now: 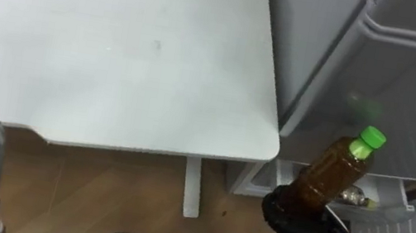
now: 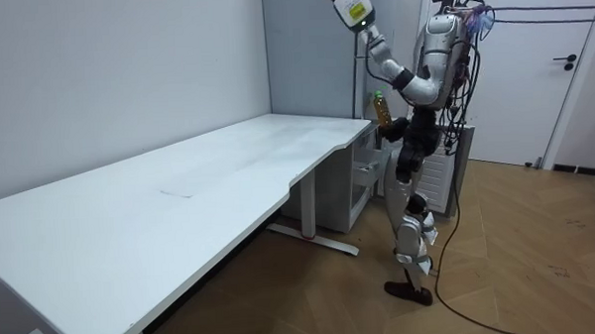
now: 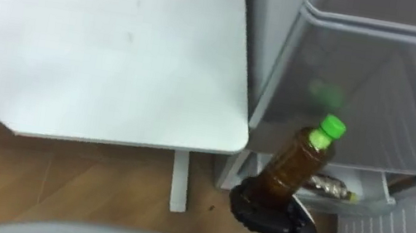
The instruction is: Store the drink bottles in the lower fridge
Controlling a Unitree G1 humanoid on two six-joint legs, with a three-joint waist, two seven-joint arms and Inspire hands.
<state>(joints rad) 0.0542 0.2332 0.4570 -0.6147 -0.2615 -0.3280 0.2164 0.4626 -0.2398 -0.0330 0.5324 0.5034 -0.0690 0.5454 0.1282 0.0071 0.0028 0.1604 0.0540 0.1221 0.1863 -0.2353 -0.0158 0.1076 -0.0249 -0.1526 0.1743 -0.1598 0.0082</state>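
- Right arm comes in from the lower right, forearm angled up and to the left, wrist low in the near field.
- Right hand (image 1: pixel 293 215): dark fingers curled round the lower part of a bottle (image 1: pixel 335 168), which it holds tilted with the cap up and to the right.
- Left arm is raised high, elbow bent, forearm passing up the near left edge.
- Left hand (image 2: pixel 352 8) is above head height in the room view.
- Robot is standing.

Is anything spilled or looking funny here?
Nothing is spilled or broken. The brown bottle with the green cap sits tilted in the right hand, in front of the open fridge. One odd thing: the left hand is lifted high above the white table.
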